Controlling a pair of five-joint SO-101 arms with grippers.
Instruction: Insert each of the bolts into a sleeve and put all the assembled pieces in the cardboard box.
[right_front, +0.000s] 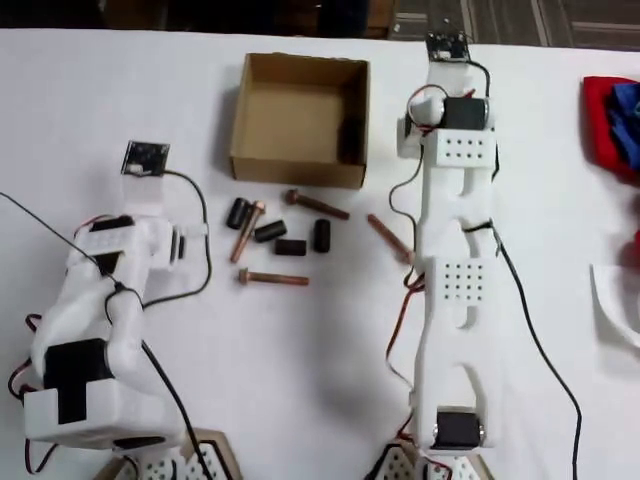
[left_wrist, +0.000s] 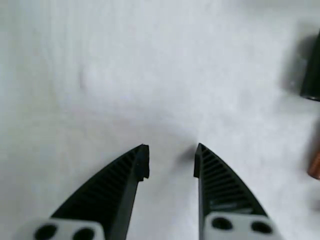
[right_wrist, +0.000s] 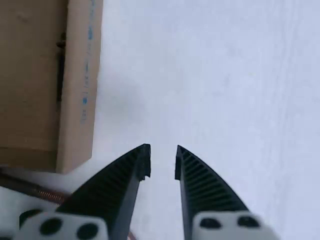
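Now the bolts (right_front: 273, 278) and sleeves (right_front: 291, 247) lie on the table (right_front: 300, 380) just beside the cardboard box (right_front: 300, 168), not between any fingers. Near its wall the right fingers (right_wrist: 120, 185) are parted and empty; the left fingers (left_wrist: 125, 185) are parted also.

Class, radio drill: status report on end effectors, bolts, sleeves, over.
Left end effector open, empty, over bare table. Right end effector open, empty, beside cardboard box. Bolts and sleeves loose on table, unassembled. One bolt close beside right arm.

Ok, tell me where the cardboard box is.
The cardboard box stands at the table's far middle in the high view, just behind the loose bolts and sleeves, the right gripper beside it.
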